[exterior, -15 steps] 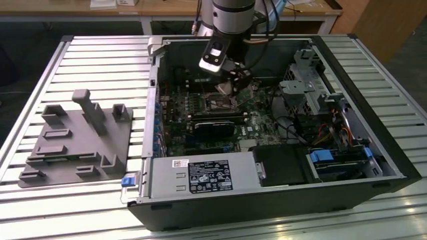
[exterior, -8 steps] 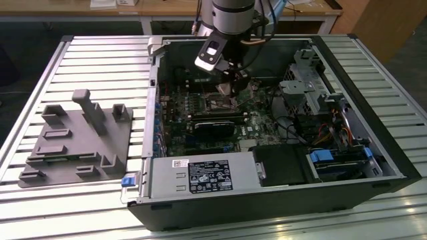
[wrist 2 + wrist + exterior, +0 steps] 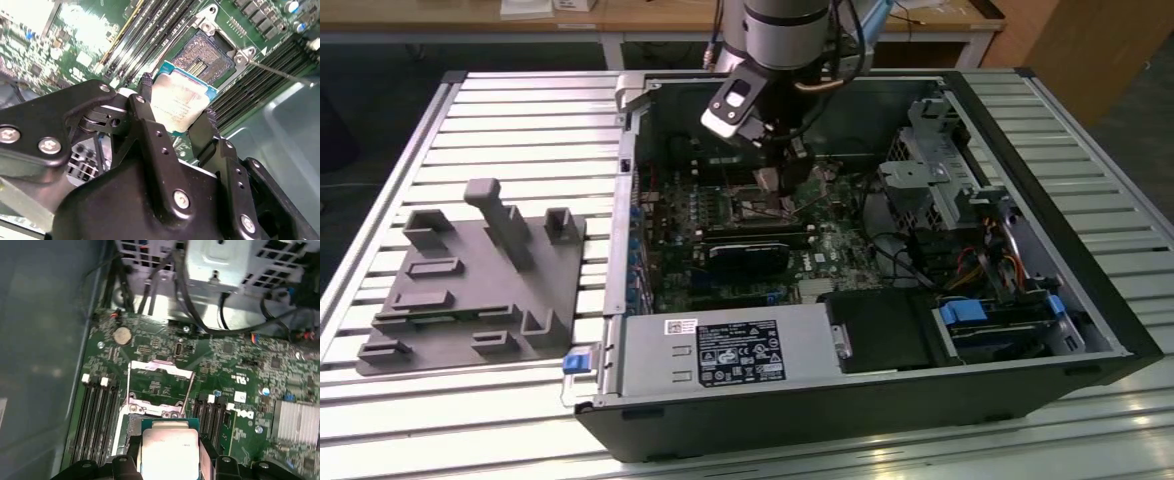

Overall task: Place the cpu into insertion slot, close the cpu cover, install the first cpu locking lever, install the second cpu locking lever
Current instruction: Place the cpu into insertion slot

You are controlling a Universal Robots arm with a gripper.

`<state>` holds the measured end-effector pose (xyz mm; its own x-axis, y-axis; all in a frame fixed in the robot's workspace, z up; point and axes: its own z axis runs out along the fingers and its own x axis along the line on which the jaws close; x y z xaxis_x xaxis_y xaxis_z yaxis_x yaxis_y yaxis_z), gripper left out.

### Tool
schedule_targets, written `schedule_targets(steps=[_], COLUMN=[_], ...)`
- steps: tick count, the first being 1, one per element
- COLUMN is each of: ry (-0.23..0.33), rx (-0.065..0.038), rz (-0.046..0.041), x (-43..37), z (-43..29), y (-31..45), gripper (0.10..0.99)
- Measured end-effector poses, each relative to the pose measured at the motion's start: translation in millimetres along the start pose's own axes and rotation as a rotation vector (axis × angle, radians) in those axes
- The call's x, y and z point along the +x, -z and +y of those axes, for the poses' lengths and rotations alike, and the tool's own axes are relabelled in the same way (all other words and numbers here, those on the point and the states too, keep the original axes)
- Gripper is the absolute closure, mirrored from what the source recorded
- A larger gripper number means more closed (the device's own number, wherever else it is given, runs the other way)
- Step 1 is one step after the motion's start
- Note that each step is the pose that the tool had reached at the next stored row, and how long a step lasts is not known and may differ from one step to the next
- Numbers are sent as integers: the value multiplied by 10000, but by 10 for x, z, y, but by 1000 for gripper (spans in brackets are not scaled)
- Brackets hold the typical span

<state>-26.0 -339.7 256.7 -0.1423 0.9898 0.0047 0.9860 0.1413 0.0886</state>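
gripper: closed on the cpu (image 3: 182, 102). One black finger (image 3: 146, 97) sits on each of two opposite edges. Gripper (image 3: 169, 460) is low inside the case.
cpu: pale metal top faces up at the wrist cameras. It is held over the insertion slot (image 3: 205, 57) and is not seated.
insertion slot: dark contact field is uncovered. A thin metal lever (image 3: 280, 75) sticks out from one corner.
cpu cover: silvery frame (image 3: 160, 367) is swung open and stands up at the slot's edge on the drive cage side. Green board shows through its window.
motherboard: green (image 3: 230, 360), with memory slots (image 3: 97, 415) beside the socket, a coin cell (image 3: 121, 335) and a finned heatsink (image 3: 297, 422).
case: black tower (image 3: 854, 410) lies on its side, open side up. Power supply (image 3: 720, 352) is at the near edge and the drive cage (image 3: 934, 170) is on the exterior view's right.
arm: silver tube (image 3: 787, 30) comes down from the top centre of the frame.
bench: pale slatted metal (image 3: 520, 120) carries the case.
fixture: grey moulded tray (image 3: 474, 280) with posts and pockets lies on the bench at the exterior view's left, apart from the case.
room: wood-topped tables (image 3: 454, 15) on white legs run along the top edge of the frame, with a wooden panel (image 3: 1081, 50) at upper right.
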Motion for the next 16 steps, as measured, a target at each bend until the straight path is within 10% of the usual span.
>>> schedule_targets(steps=[7,16], ry=[-1116,-1018], rx=[-5,-6], rz=[-99,-91], x=[2,49], z=[-3,-44], y=[-28,-109], gripper=[545,545])
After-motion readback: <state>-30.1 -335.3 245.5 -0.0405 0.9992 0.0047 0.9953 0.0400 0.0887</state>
